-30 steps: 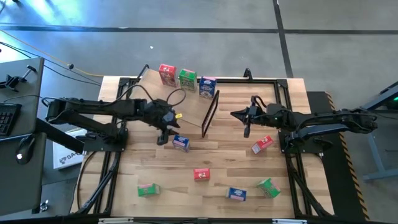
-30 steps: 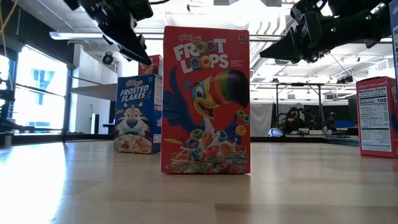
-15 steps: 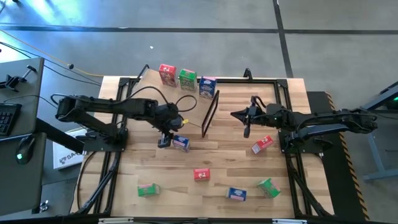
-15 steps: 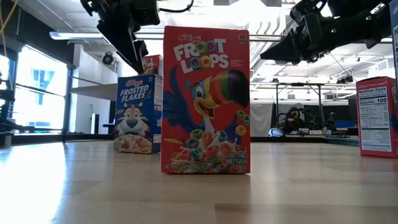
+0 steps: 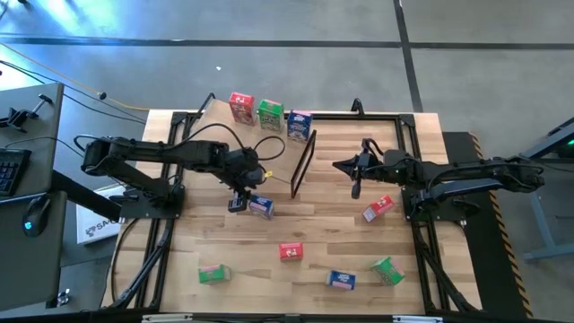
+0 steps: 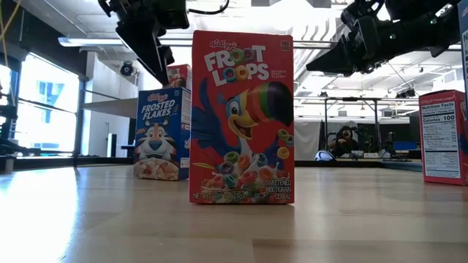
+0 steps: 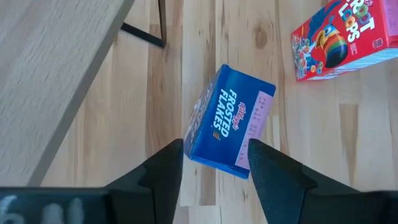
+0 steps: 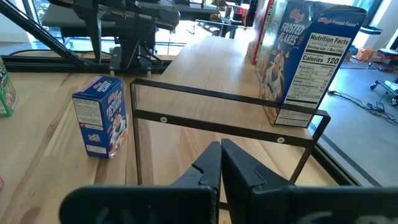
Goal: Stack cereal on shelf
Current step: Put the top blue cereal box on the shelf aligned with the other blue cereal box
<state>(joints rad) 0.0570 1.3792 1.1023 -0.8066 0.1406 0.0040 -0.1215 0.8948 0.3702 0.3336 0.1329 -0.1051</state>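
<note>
A blue cereal box (image 7: 230, 127) stands upright on the table beside the shelf (image 7: 56, 68), a tilted plywood board with a black frame end (image 5: 303, 166). My left gripper (image 7: 217, 144) hangs open above this box (image 5: 261, 206), pointing steeply down, one finger to each side and clear of it. At the shelf's far edge stand a red (image 5: 240, 106), a green (image 5: 270, 113) and a blue box (image 5: 300, 124). My right gripper (image 8: 221, 155) is shut and holds nothing, hovering just right of the frame end (image 8: 217, 118).
More boxes are on the table: a red one (image 5: 378, 208) near the right arm, a red one (image 5: 291, 252) mid-front, a green one (image 5: 213, 274), a blue one (image 5: 341, 280) and a green one (image 5: 387, 270) along the near edge. A cable (image 5: 256, 144) loops over the shelf.
My left gripper has tipped to point more steeply down over the blue box and shifted slightly toward it, then held still. The boxes and my right arm have kept their places.
</note>
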